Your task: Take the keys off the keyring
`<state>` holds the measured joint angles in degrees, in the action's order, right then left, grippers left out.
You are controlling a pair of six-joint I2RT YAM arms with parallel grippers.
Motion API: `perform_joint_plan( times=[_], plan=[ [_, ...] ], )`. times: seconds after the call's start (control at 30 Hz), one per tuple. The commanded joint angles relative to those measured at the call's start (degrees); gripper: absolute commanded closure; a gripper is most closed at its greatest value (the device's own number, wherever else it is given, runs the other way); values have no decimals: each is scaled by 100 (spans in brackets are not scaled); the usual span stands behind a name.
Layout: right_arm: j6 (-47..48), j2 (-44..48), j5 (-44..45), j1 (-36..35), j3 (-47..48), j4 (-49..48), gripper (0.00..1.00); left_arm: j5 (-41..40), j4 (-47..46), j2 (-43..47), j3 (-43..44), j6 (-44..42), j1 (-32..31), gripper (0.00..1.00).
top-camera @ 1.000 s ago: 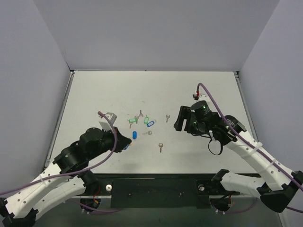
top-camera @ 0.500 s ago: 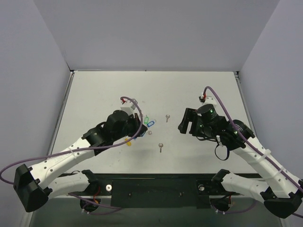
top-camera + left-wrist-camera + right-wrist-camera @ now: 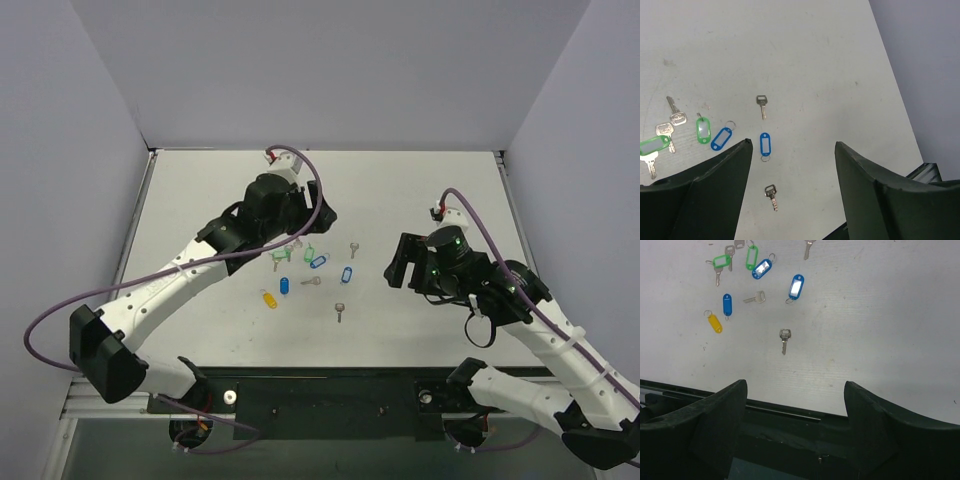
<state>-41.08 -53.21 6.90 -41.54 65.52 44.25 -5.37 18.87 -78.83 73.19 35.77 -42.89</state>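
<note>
Two spread, empty grippers are shown: the left gripper [image 3: 792,146] is held above and beyond the keyring [image 3: 347,274], and the right gripper [image 3: 795,385] is held to its right. The keyring lies flat on the table [image 3: 440,190], its small ring turned towards the arm bases and seemingly bare. One silver key [image 3: 341,311] is seen just nearside of it and apart from it, so the separation is judged done, though this cannot be confirmed at such small size.

Several errors are invited. A second blue tag [image 3: 318,261] with a similar window lies just left of the keyring and could be taken by mistake. Another key [image 3: 353,248] lies just beyond the keyring, so the wrong key could be counted as the freed one. If a regrasp is attempted, the flat tag could be pushed aside rather than pinched, and the neighbouring pieces could be scattered.
</note>
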Motion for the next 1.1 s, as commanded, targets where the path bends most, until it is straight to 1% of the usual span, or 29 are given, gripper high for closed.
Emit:
perform_joint_plan(
  times=[0.0, 0.13, 0.27, 0.33, 0.4, 0.43, 0.5, 0.6, 0.67, 0.73, 0.77, 0.8, 0.83, 0.87, 0.9, 0.93, 0.97, 1.03, 1.07],
  plan=[
    [56, 135, 224, 41, 242, 260, 26, 106, 99, 95, 547, -140, 149, 23],
    [197, 267, 347, 32, 339, 207, 25, 132, 81, 446, 477, -202, 378, 23],
    [416, 434, 549, 41, 462, 137, 24, 63, 125, 1113, 162, -403, 685, 23],
    [583, 426, 620, 32, 549, 172, 24, -60, 152, 1473, -111, -605, 817, 23],
    [706, 469, 681, 32, 602, 163, 24, -332, 187, 1860, -610, -842, 958, 23],
    [681, 470, 708, 23, 611, 172, 23, -560, 222, 1984, -726, -1000, 984, 24],
    [759, 548, 638, 32, 611, 119, 21, -693, 222, 2345, -1139, -1255, 1177, 23],
    [751, 566, 541, 23, 699, 93, 20, -887, 283, 2845, -1753, -1528, 1616, 23],
    [637, 592, 541, 32, 708, 58, 20, -1080, 258, 3021, -2139, -1739, 1923, 24],
    [575, 619, 523, 32, 691, 14, 19, -1238, 73, 3171, -2535, -1889, 2240, 24],
    [557, 628, 523, 32, 682, 14, 19, -1474, -58, 3241, -2642, -1907, 2337, 24],
    [514, 654, 532, 23, 690, -4, 19, -1650, -138, 3259, -2895, -1933, 2382, 25],
    [496, 671, 489, 32, 682, -4, 19, -1965, -408, 3268, -3020, -1986, 2382, 25],
    [504, 689, 462, 32, 673, -4, 18, -2073, -559, 3268, -3299, -2003, 2408, 25],
    [496, 689, 401, 32, 664, -4, 18, -2265, -1013, 3295, -3441, -2021, 2435, 25],
    [470, 715, 392, 32, 656, -4, 19, -2372, -1243, 3295, -3800, -2030, 2496, 25],
    [461, 742, 374, 32, 638, -4, 18, -2581, -1733, 3269, -3977, -2056, 2523, 25],
    [469, 803, 330, 23, 568, -39, 18, -2750, -2481, 3050, -4460, -2091, 2733, 25],
    [478, 847, 330, 32, 550, -57, 18, -2733, -2781, 2970, -4541, -2065, 2803, 24]
  ],
)
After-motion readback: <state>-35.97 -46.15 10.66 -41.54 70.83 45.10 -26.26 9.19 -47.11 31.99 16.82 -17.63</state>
